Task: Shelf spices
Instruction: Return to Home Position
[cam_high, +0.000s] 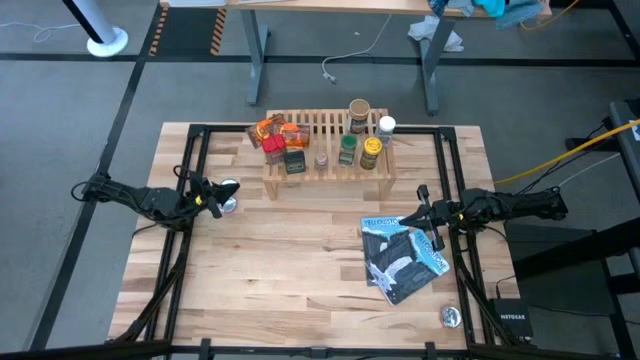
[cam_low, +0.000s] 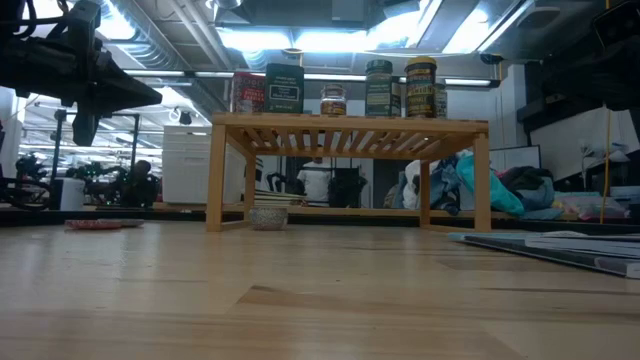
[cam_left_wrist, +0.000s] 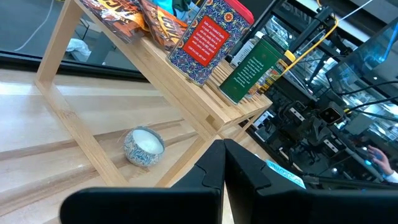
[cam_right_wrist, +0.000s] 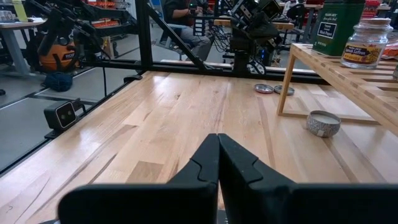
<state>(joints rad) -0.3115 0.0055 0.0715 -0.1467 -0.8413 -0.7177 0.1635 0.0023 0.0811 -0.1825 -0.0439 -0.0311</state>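
The spices (cam_high: 320, 145) all stand on top of the slatted light-wood shelf (cam_high: 330, 175) at the far side of the butcher-block bench (cam_high: 280, 270). There are orange crinkly packets (cam_left_wrist: 118, 11), a red patterned tin (cam_left_wrist: 205, 40), a dark green square tin (cam_left_wrist: 252, 70) and round capped jars (cam_high: 347, 150). I see my left pincer (cam_left_wrist: 224, 163) pinched fully together with nothing in it, near the shelf's left front leg. My right pincer (cam_right_wrist: 218, 158) is likewise closed and empty, at the edge of the glossy magazines (cam_high: 403, 258).

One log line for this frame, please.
left gripper: shut, empty, left of shelf | right gripper: shut, empty, by magazines | spices: on shelf
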